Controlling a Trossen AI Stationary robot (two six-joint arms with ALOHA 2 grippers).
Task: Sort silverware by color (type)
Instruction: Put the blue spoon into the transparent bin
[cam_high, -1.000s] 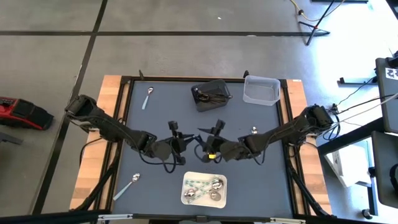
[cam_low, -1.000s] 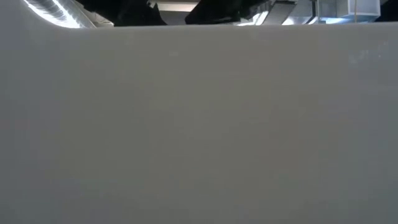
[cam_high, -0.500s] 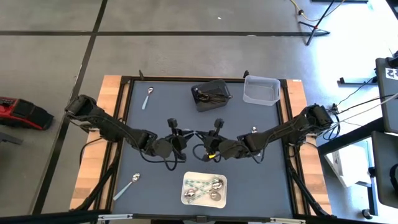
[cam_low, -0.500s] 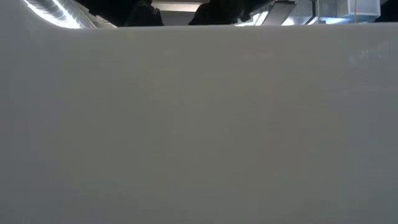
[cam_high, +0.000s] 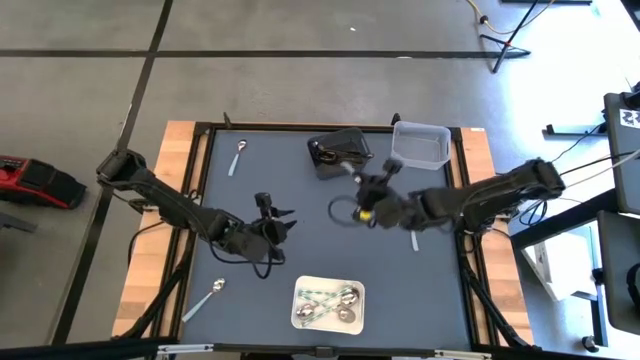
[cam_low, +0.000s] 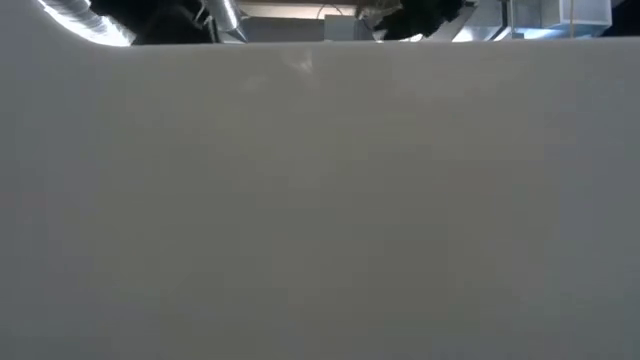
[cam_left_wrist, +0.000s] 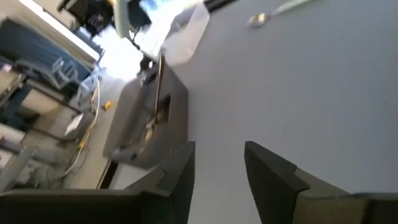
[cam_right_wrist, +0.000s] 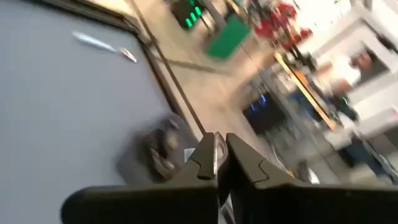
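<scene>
The right gripper, its fingers pinched on a slim spoon, hovers just beside the dark bin. The left gripper stands with fingers parted and empty, nearer the white tray that holds silver spoons. More spoons lie loose on the tabletop, apart from the dark bin.

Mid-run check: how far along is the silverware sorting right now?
Done: several silver spoons lie in the white tray; dark utensils sit in the dark bin. In hand: right gripper, shut, hovers beside that bin, its load unclear; left gripper is open, empty. Left: three loose silver spoons, far-left spoon, near-left spoon and right spoon.
</scene>
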